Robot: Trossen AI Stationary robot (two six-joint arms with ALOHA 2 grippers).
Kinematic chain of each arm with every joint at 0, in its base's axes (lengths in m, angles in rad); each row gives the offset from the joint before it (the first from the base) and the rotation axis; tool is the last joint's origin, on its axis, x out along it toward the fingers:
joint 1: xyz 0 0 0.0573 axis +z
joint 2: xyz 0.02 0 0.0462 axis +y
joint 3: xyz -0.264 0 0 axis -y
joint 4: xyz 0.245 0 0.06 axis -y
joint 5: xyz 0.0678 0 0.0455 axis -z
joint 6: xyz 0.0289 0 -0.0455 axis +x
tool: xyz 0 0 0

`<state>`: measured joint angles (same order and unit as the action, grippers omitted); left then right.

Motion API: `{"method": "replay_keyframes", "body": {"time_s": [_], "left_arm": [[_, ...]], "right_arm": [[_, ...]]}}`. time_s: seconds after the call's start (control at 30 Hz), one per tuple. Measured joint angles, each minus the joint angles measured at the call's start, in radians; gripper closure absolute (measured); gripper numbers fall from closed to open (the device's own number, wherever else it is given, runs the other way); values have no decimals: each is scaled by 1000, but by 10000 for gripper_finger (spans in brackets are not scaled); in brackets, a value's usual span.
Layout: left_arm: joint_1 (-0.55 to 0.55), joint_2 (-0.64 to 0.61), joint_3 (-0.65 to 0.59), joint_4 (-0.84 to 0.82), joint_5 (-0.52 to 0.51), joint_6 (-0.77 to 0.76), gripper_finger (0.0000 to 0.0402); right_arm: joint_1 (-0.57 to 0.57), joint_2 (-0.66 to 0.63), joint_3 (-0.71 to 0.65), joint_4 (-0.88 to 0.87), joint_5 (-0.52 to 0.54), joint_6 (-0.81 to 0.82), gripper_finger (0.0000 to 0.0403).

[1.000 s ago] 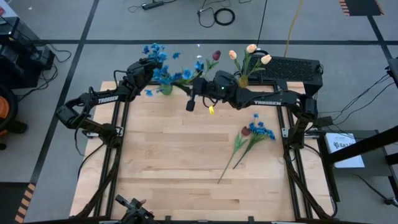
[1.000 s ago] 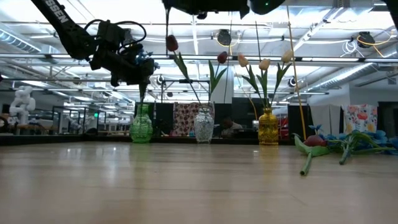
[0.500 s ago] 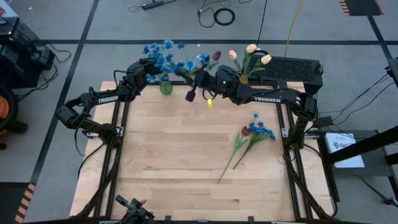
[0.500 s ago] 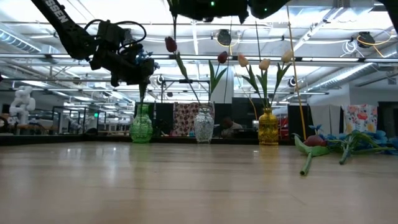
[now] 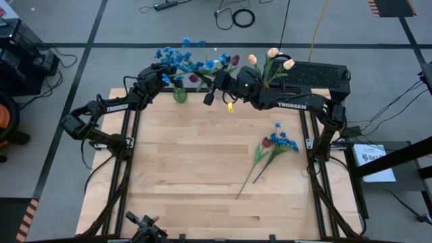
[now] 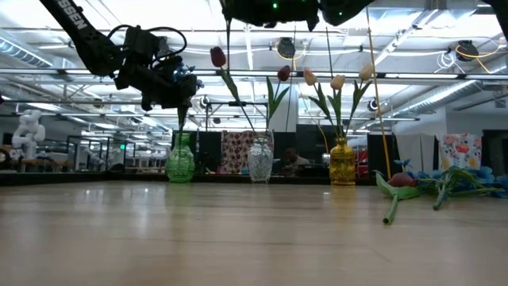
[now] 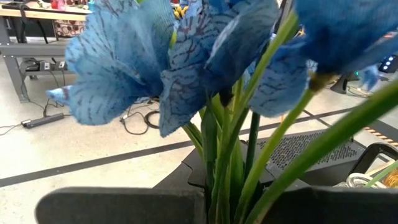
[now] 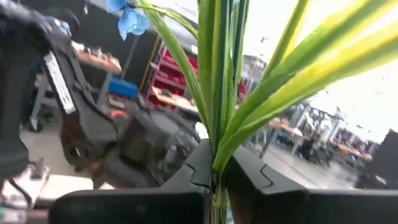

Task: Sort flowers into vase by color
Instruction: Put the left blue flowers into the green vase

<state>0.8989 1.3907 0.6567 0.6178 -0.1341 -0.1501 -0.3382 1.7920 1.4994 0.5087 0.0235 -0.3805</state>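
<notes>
My left gripper point(image 5: 162, 75) is shut on a bunch of blue flowers point(image 5: 169, 55) above the green vase point(image 6: 180, 159) at the table's far edge. Their stems point(image 6: 182, 119) run down into that vase. My right gripper point(image 5: 217, 78) is high up just right of it, shut on another blue flower point(image 5: 202, 65) whose blossoms reach toward the left bunch. Dark red tulips point(image 6: 217, 56) stand in the clear vase point(image 6: 260, 160). Cream-yellow tulips point(image 6: 337, 81) stand in the yellow vase point(image 6: 342, 163). My left gripper pinches the bunch's green stems point(image 7: 225, 180) between its two fingers, below the blossoms and above the vase's mouth. The fingers come about level from the table's left. The stems stand upright with their lower ends in the green vase. My right gripper pinches the flower's green stem and leaves point(image 8: 216, 163) between its two fingers. It comes about level from the table's right, and the flower is lifted clear of the table. Its blossoms point(image 8: 129, 22) stand beyond the fingers.
Several loose flowers point(image 5: 273, 145), blue ones and a red tulip, lie on the table's right half. A black case point(image 5: 317, 74) sits behind the yellow vase. The wooden top's middle and near part are bare.
My right gripper has moved toward the table's far edge, rolling a little. Its blue flower has swung with it, so the blossoms now lie farther back, next to the left bunch.
</notes>
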Motion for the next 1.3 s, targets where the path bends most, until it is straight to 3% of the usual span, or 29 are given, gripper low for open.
{"method": "replay_keyframes", "body": {"time_s": [0.67,1.3], "left_arm": [[-1,0,0,0,0,0,359],[-1,0,1,-3,7,0,359]], "right_arm": [[-37,27,0,-77,10,22,385],[-55,27,-1,-166,139,-17,385]]}}
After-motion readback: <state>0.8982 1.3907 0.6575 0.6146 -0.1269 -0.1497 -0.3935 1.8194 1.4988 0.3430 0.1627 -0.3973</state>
